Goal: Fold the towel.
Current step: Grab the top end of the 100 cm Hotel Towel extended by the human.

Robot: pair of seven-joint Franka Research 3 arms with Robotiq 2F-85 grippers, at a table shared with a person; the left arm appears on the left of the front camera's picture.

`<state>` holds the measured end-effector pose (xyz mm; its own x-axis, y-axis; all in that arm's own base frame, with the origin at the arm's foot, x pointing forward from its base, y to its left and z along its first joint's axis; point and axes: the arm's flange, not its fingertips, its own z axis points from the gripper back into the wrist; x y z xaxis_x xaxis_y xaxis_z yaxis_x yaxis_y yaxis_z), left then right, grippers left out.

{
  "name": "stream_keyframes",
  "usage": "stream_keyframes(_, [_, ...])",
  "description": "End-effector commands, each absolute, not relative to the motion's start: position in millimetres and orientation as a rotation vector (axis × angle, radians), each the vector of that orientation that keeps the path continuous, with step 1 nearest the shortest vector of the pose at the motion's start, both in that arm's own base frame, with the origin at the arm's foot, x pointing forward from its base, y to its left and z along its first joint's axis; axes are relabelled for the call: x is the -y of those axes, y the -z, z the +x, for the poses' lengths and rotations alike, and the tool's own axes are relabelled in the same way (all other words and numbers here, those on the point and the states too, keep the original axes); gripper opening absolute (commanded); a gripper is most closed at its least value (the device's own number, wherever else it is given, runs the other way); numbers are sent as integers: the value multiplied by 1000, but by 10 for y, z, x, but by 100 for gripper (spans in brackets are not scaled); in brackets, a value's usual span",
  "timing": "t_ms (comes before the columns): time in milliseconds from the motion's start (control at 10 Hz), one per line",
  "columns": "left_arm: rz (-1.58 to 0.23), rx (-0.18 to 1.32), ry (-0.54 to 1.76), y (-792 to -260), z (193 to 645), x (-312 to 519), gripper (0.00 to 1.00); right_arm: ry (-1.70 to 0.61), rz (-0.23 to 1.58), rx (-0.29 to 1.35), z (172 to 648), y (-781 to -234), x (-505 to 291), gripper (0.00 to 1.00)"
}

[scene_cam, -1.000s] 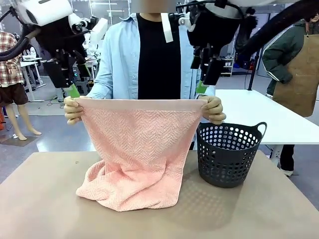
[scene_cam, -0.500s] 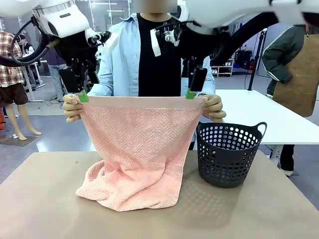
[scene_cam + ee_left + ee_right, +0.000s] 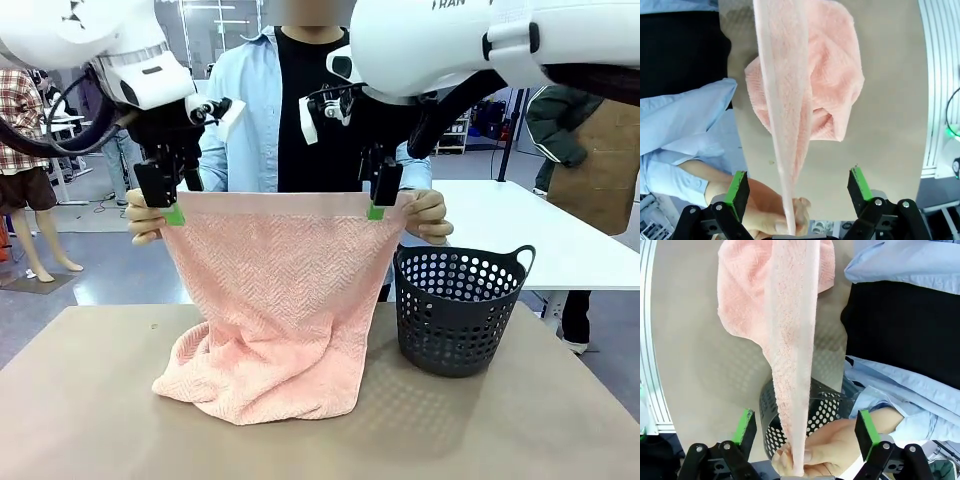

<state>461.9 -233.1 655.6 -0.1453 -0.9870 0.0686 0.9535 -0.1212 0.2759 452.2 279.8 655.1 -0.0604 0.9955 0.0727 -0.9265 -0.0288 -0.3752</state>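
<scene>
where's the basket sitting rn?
Front view: the dark basket stands on the table, on the robot's right side, close beside the towel that hangs from the person's grip.

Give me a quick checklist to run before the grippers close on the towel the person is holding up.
1. Left gripper open: ok.
2. Right gripper open: ok.
3. Towel top edge runs between each gripper's jaws: ok.
4. Person's hands clear of the jaws: cannot tell, they pinch the edge close by.
5. Basket apart from the hanging towel: ok.
</scene>
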Motion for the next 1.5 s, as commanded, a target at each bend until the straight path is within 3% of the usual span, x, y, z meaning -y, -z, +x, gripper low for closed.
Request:
stream_keyframes(0, [155,291,1686,-6479,4731,2362,100,-1563,-226,373,4595,-6471,-2838,100])
stream_keyframes(100, [145,284,1683,-6419,4772,2380,98,-1558,-214,363,4620,-6413,-2847,100])
stream_keyframes(300, [125,286,1676,-6319,4852,2411,79,-1554,-198,340,4644,-6322,-2865,100])
stream_keyframes(400, [118,278,1665,-6291,4875,2413,30,-1530,-209,330,4646,-6302,-2856,78])
stream_keyframes(500, [112,278,1672,-6283,4871,2424,19,-1530,-206,330,4638,-6300,-2852,40])
stream_keyframes(600, [99,288,1673,-6290,4865,2430,0,-1529,-201,332,4634,-6303,-2851,18])
stream_keyframes(700, [101,286,1670,-6300,4866,2433,0,-1531,-197,333,4646,-6302,-2858,0])
stream_keyframes(1000, [97,276,1668,-6303,4842,2437,0,-1526,-186,327,4649,-6286,-2864,3])
stream_keyframes(1400, [99,267,1662,-6320,4850,2455,0,-1521,-175,325,4652,-6319,-2857,0])
